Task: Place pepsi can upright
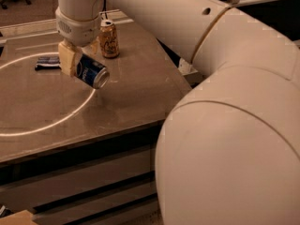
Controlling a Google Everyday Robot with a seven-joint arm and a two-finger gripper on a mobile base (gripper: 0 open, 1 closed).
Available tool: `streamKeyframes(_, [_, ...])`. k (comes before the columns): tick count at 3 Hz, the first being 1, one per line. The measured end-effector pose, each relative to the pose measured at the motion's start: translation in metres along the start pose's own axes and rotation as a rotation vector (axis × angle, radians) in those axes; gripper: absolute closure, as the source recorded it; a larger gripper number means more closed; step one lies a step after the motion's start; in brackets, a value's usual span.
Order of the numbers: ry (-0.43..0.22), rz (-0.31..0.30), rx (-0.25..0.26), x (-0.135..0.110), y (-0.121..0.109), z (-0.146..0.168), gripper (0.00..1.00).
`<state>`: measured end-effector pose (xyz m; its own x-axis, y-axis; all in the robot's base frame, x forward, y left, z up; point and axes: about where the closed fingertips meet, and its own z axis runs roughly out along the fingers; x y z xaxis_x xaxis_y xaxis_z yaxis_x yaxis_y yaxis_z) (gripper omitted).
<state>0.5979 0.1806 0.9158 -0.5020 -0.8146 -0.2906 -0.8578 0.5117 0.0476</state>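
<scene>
The pepsi can (92,72) is blue with a silver end. It lies tilted on its side, the end pointing to the lower right, a little above the table (131,102). My gripper (80,67) hangs from the wrist over the table's middle and is shut on the can. One tan finger (67,60) shows on the can's left side; the other finger is hidden behind the can.
A gold can (108,39) stands upright just behind the gripper. A small flat dark-blue packet (48,62) lies to the left. A white circle line (56,121) is marked on the table. My arm's large elbow (229,158) fills the right foreground.
</scene>
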Motion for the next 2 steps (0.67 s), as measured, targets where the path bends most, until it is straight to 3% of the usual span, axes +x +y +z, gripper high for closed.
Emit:
streamKeyframes(1, [-0.147,-0.052,-0.064,0.004,0.014,-0.029,1.00])
streamKeyframes(2, [-0.318,-0.126,-0.177,0.020,0.037,-0.038,1.00])
